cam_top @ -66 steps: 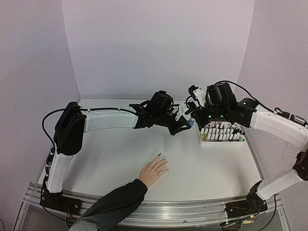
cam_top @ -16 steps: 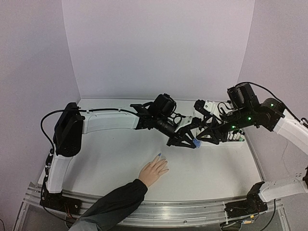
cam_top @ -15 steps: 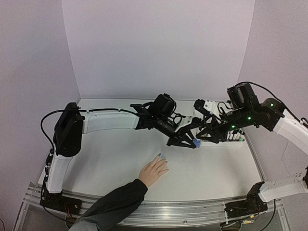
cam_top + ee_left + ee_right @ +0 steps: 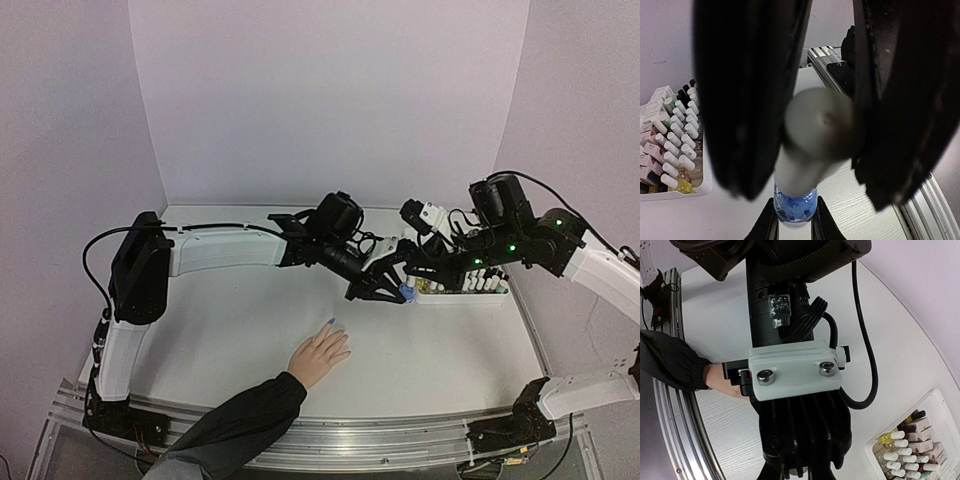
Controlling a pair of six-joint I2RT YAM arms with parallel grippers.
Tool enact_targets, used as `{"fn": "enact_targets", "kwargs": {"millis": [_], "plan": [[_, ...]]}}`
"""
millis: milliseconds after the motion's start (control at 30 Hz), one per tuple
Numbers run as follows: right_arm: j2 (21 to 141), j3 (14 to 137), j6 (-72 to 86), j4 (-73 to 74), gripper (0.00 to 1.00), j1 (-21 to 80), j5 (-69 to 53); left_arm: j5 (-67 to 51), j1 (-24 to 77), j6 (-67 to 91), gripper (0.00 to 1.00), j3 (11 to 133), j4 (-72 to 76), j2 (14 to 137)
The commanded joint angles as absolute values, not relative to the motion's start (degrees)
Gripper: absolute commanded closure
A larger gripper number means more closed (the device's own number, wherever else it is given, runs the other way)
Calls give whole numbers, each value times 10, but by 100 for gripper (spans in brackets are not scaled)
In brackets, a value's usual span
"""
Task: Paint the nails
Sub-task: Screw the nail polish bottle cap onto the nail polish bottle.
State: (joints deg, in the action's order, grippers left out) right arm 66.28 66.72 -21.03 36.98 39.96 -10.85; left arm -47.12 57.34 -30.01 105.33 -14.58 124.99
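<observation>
A light-skinned hand (image 4: 320, 355) in a dark sleeve lies flat on the white table, and one of the nails (image 4: 330, 322) is blue. Above the table, behind the hand, hangs a small blue polish bottle (image 4: 406, 294) (image 4: 795, 207). My left gripper (image 4: 386, 287) (image 4: 812, 185) is shut on its blue glass body. My right gripper (image 4: 410, 288) (image 4: 795, 225) (image 4: 797, 475) is shut on the white cap from the opposite side. In the right wrist view the left wrist housing (image 4: 795, 370) fills the frame and hides the bottle, with the hand (image 4: 720, 382) behind it.
A white tray (image 4: 462, 297) (image 4: 675, 189) (image 4: 952, 405) packed with several white-capped polish bottles stands at the right, just behind my right gripper. White walls close off the back and sides. A metal rail (image 4: 400, 440) runs along the near edge.
My right gripper has shut again on the bottle's cap. Both grippers and the bottle have shifted slightly toward the near edge. The hand has not moved.
</observation>
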Motion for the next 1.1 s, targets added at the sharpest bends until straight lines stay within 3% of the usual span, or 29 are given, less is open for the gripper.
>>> {"fn": "enact_targets", "kwargs": {"millis": [0,233,1067], "plan": [[637,650,-193,361,92,398,-77,-479,576,-301,100,1050,-117,1204],[635,645,-180,350,100,396,-72,-470,573,-280,100,1037,-85,1198],[594,555,-43,162,100,388,-40,-431,564,-231,100,960,32,1171]]}}
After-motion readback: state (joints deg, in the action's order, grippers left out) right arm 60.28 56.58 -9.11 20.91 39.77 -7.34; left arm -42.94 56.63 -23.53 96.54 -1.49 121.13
